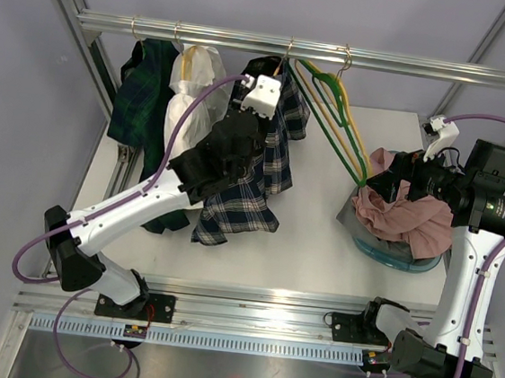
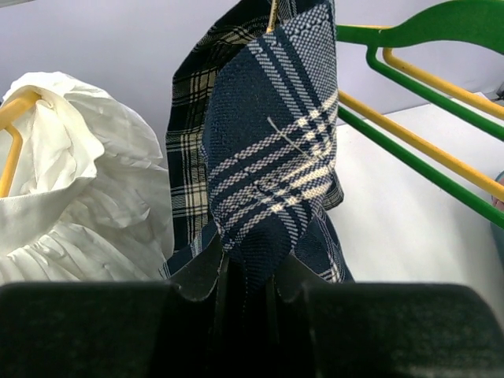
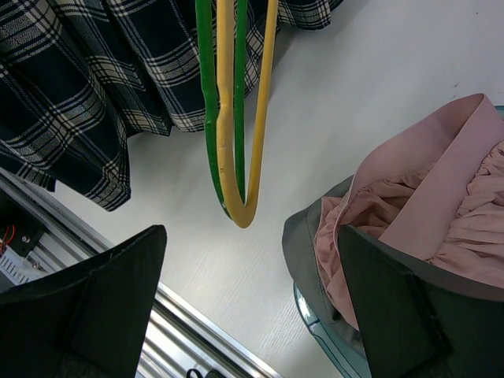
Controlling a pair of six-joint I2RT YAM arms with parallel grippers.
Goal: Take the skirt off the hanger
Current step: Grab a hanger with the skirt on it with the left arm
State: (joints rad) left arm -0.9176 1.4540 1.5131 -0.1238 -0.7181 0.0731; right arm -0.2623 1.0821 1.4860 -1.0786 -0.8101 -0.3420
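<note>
Left wrist only: skirt [image 2: 268,157] pinched.

I am seeing three garments hanging on the rail: one dark green plaid piece [image 1: 144,87], one white piece [image 1: 195,93] and one navy plaid skirt [image 1: 255,167]. I am counting two bare hangers, one green [image 1: 344,131] and one yellow [image 1: 332,116]. I am also seeing one basket [image 1: 400,250] holding one pink garment [image 1: 407,219].
</note>
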